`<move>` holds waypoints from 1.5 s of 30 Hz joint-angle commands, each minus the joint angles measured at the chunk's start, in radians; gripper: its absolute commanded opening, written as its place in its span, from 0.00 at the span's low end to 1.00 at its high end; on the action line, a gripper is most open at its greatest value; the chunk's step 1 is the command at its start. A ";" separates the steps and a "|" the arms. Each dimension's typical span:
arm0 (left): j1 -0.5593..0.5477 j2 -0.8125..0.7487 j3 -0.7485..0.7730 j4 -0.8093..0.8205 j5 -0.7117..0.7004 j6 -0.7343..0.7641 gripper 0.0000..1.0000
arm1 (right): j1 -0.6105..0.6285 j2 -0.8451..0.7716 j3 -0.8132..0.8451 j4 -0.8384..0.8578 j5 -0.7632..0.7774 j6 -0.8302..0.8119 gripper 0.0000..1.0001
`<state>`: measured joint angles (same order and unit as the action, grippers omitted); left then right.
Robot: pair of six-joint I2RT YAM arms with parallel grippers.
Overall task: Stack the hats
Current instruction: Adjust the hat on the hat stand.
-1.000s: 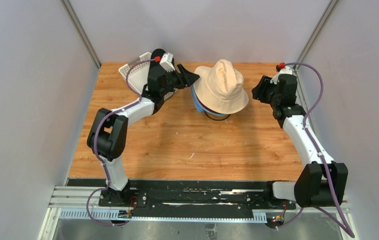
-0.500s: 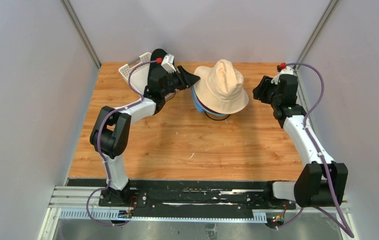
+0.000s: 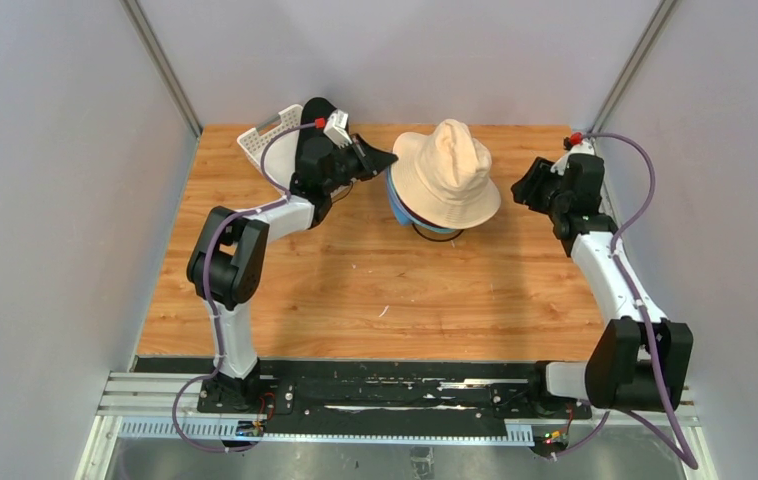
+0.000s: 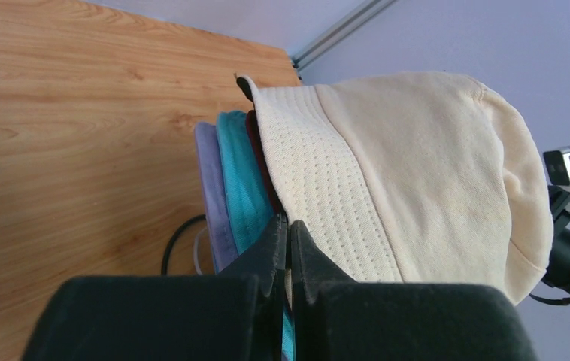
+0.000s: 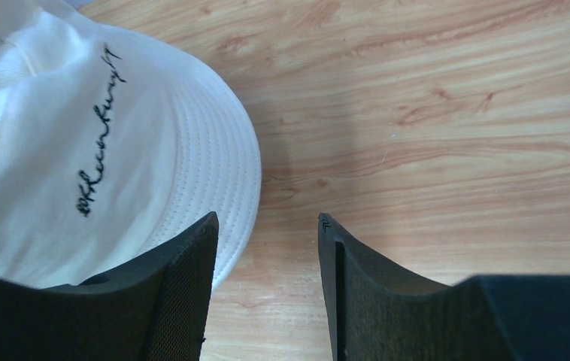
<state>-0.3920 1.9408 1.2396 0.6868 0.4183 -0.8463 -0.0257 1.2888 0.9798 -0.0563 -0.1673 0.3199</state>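
Woodgrain is seen across the counter (image 3: 355, 280), at whose near edge both arms are bolted. The left arm (image 3: 225, 265) is bent towards the far left and the right arm (image 3: 605, 270) is stretched along the right side. The hats are found piled at the far middle of the counter, between the two arms. The pile is topped by the beige hat (image 3: 447, 170), whose crown is turned upward. Under its brim, in the left wrist view, the edges of the dark red hat (image 4: 261, 154), the teal hat (image 4: 241, 180) and the lavender hat (image 4: 210, 188) are layered one against the next. A strip of the blue hat (image 3: 393, 205) is shown low on the pile's left side from above. A white lattice basket (image 3: 260, 140) is set at the far left corner, partly hidden by the left arm. A black wire stand (image 3: 425, 233) is glimpsed beneath the pile. The left hand (image 4: 288, 222) is clenched, its tips pressed at the brims where beige meets teal. Whether fabric is pinched cannot be told. The right hand (image 5: 267, 219) is released, its fingers spread just beside the beige brim, over bare wood. Dark script lettering (image 5: 98, 128) is stitched on the beige hat.
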 commanded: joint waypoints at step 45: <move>0.018 0.064 -0.144 0.064 0.013 0.004 0.00 | -0.207 0.508 -0.241 1.366 -0.857 0.979 0.06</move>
<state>-0.3813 1.9720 1.1244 0.7925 0.4202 -0.8715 -0.2169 1.7679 0.7471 1.0946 -0.9821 1.1797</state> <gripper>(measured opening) 0.018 0.189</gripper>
